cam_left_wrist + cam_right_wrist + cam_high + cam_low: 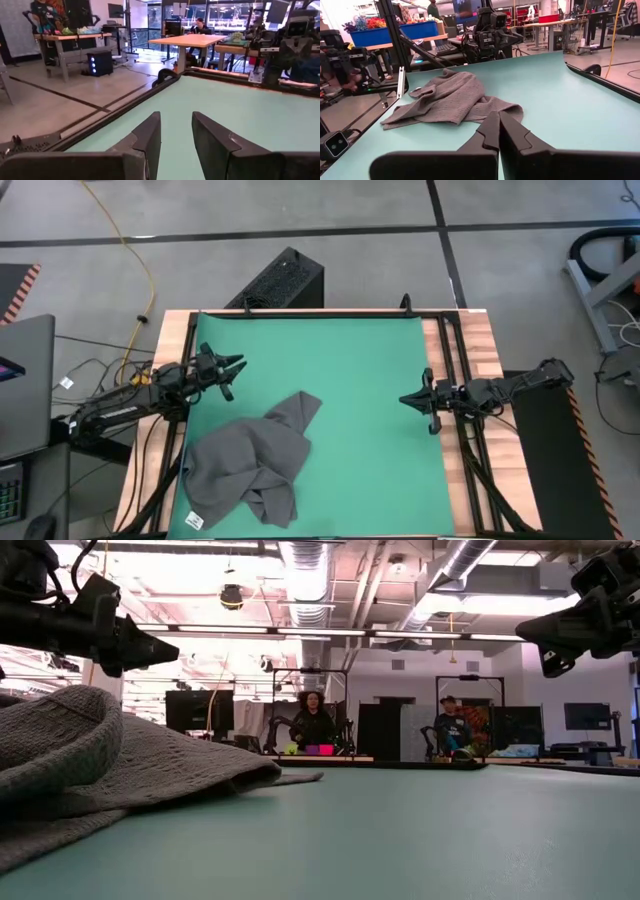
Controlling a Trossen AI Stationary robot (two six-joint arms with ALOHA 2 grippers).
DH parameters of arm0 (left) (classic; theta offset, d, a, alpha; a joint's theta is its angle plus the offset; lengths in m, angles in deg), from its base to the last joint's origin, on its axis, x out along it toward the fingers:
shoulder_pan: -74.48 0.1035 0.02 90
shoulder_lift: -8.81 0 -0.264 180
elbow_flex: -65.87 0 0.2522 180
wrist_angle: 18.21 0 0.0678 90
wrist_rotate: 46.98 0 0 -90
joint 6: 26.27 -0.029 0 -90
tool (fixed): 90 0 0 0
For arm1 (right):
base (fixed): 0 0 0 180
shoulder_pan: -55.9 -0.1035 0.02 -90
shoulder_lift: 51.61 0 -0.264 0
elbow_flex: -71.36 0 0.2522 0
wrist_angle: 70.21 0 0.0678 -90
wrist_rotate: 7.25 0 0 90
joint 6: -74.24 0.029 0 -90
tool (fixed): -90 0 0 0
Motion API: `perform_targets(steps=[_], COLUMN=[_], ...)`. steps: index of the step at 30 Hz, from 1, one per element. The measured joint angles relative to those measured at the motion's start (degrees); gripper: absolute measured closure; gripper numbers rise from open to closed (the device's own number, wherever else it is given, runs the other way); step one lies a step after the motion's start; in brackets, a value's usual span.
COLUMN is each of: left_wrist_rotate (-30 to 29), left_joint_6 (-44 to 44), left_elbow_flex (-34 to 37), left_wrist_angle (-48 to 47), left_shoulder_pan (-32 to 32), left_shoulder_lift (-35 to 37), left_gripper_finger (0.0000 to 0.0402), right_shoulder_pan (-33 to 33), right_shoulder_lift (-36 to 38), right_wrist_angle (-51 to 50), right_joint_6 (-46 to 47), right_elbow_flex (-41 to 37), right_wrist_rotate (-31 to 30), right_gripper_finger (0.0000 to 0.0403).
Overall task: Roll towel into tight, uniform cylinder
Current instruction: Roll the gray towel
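The dark grey towel (pixel 255 470) lies crumpled on the green mat (pixel 360 390) at the near left, its small white tag (pixel 194 520) at the near left corner. It also shows in the right wrist view (pixel 450 97) and the low view (pixel 90 765). My left gripper (pixel 236 367) hovers open above the mat's left part, beyond the towel, touching nothing. My right gripper (pixel 405 400) is shut and empty above the mat's right part.
The mat covers most of the wooden table (pixel 470 340). Black rails (pixel 455 380) run along the table's left and right sides. A black box (pixel 280 280) stands on the floor behind the far edge. People sit in the room beyond (pixel 312 720).
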Motion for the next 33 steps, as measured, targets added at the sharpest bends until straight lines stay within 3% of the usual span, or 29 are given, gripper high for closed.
perform_targets(steps=[3,8,13,16,22,28,33], left_wrist_rotate=[0.3,4.4,1.9,0.7,-1.9,-1.7,0.9], left_joint_6=[10.9,39.4,55.9,60.2,60.1,65.1,65.6], left_elbow_flex=[0.0,0.0,0.0,0.0,0.0,0.0,-0.1], left_wrist_angle=[2.9,6.4,6.8,5.4,2.8,1.5,5.6], left_shoulder_pan=[0.0,0.0,-0.1,-0.1,0.0,0.0,0.0], left_shoulder_lift=[0.0,0.0,0.0,0.0,0.0,0.0,0.0], left_gripper_finger=[0.0301,0.0301,0.0301,0.0301,0.0301,0.0301,0.0299], right_shoulder_pan=[0.0,0.0,0.0,0.0,0.0,0.0,0.0], right_shoulder_lift=[0.0,0.0,0.0,0.0,0.0,0.0,0.0], right_wrist_angle=[0.0,0.0,0.4,1.4,7.5,16.4,30.5], right_joint_6=[0.0,-0.1,0.5,4.6,16.0,16.5,15.4], right_elbow_flex=[0.0,0.0,0.0,0.0,0.0,0.0,0.0], right_wrist_rotate=[0.0,0.0,0.0,-0.1,-0.2,-0.2,-0.4], right_gripper_finger=[0.0382,0.0382,0.0382,0.0382,0.0382,0.0382,0.0382])
